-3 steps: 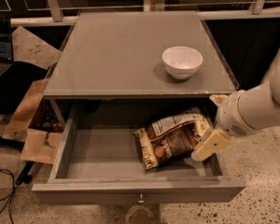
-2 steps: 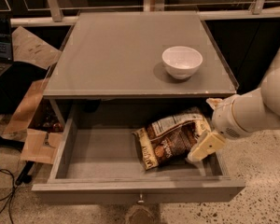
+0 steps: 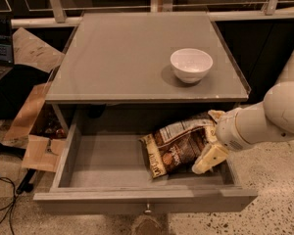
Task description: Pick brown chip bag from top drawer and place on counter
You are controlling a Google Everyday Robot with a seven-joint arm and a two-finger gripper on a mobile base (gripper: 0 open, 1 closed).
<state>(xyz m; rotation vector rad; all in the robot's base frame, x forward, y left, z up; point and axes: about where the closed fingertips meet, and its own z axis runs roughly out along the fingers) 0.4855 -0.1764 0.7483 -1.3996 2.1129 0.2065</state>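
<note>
In the wide grey top drawer (image 3: pixel 103 160), the white arm's gripper (image 3: pixel 212 137) is moving down at the crinkly dark-brown chip bag's (image 3: pixel 176 148) 3 o'clock end. Its fingers are wide apart around that end.

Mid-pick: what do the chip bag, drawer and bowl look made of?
Brown chip bag: seemingly thin glossy film, crinkled with highlights. Top drawer: matte grey painted wood or laminate, unclear which. White bowl: smooth, likely glazed ceramic, perhaps plastic. The tool is moving down at the bag's right end, inside the drawer.
</note>
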